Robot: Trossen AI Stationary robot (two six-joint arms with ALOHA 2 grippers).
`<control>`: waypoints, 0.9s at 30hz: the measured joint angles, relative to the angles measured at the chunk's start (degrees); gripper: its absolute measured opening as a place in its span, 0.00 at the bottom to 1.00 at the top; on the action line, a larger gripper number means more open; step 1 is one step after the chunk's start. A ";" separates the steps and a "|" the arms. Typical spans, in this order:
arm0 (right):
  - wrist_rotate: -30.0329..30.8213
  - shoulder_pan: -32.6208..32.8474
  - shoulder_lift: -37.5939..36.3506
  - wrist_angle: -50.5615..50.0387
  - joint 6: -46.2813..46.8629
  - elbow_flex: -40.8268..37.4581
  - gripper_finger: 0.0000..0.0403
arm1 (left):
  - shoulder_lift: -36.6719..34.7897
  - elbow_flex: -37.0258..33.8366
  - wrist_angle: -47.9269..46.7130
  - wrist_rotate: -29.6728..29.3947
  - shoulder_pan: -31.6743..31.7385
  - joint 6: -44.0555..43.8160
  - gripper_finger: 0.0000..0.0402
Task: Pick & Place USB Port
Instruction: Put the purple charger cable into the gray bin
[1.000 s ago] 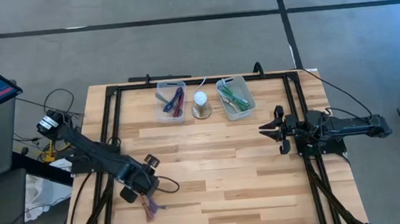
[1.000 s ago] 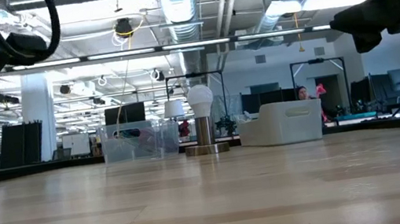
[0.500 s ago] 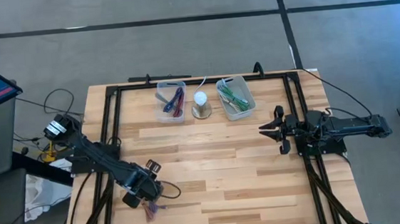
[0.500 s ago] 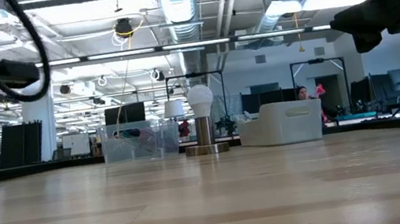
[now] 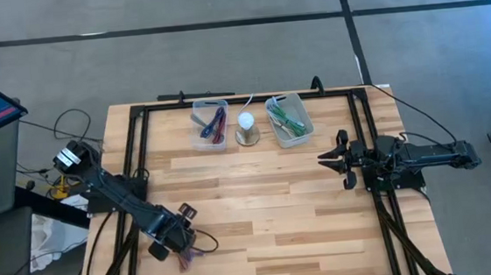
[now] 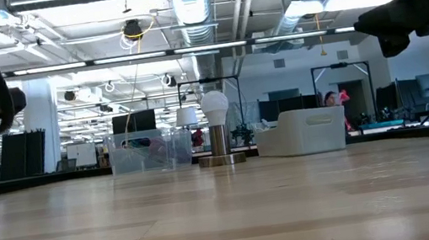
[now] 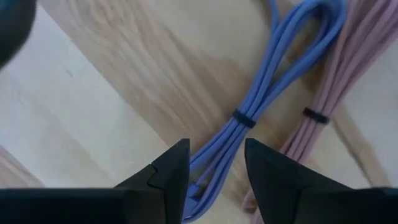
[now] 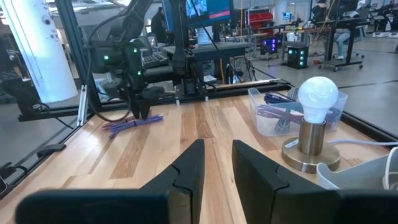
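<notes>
Two tied USB cable bundles lie side by side on the wooden table near its front left: a blue one (image 7: 261,106) and a pink one (image 7: 339,93), also visible in the high view (image 5: 187,258). My left gripper (image 7: 216,168) points straight down just above them, open. Its fingers stand on either side of the blue bundle's lower part, and no touch shows. My right gripper (image 8: 217,165) waits level at the table's right side (image 5: 331,159), its fingers a little apart with nothing between them.
At the far edge stand a clear bin (image 5: 210,124) with blue and purple cables, a lamp with a white bulb (image 5: 246,127), and a grey-white bin (image 5: 289,121) with green cables. Black frame rails (image 5: 139,163) run along the table's sides. Bare wood lies in the middle.
My left gripper has come down and gone toward the table's near edge, onto the cable bundles, still pointing straight down. The bundles have stayed where they were.
</notes>
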 joint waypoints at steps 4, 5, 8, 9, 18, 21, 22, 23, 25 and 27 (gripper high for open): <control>0.00 0.00 0.00 0.00 0.16 0.00 0.19 | -0.02 -1.91 1.69 0.29 -0.01 0.00 0.38; 0.00 0.00 0.00 0.00 0.16 0.00 0.19 | -0.02 -2.33 2.07 0.41 0.00 -0.02 0.38; 0.00 0.00 0.00 0.00 0.16 0.00 0.19 | -0.02 -3.83 4.35 0.39 0.00 -0.02 0.38; 0.00 0.00 0.00 0.00 0.14 0.00 0.19 | -0.04 -4.33 5.34 0.46 0.00 -0.01 0.38; 0.00 0.00 0.00 0.00 0.14 0.00 0.19 | -0.24 -5.60 7.75 1.04 1.63 -6.24 0.33; 0.00 0.00 0.00 0.00 0.13 0.00 0.19 | -0.20 -5.60 8.17 1.71 3.79 -14.17 0.24; 0.00 0.00 0.00 0.00 0.13 0.00 0.19 | -0.20 -5.60 8.17 1.83 4.30 -15.65 0.20; 0.00 0.00 0.00 0.00 0.13 0.00 0.19 | -0.20 -5.60 8.15 2.07 4.74 -16.70 0.16; 0.00 0.00 0.00 0.00 0.13 0.00 0.19 | -0.20 -5.60 8.11 2.53 5.20 -18.02 0.07; 0.00 0.00 0.00 0.00 0.13 0.00 0.19 | -0.17 -5.60 8.37 2.31 5.35 -19.32 0.07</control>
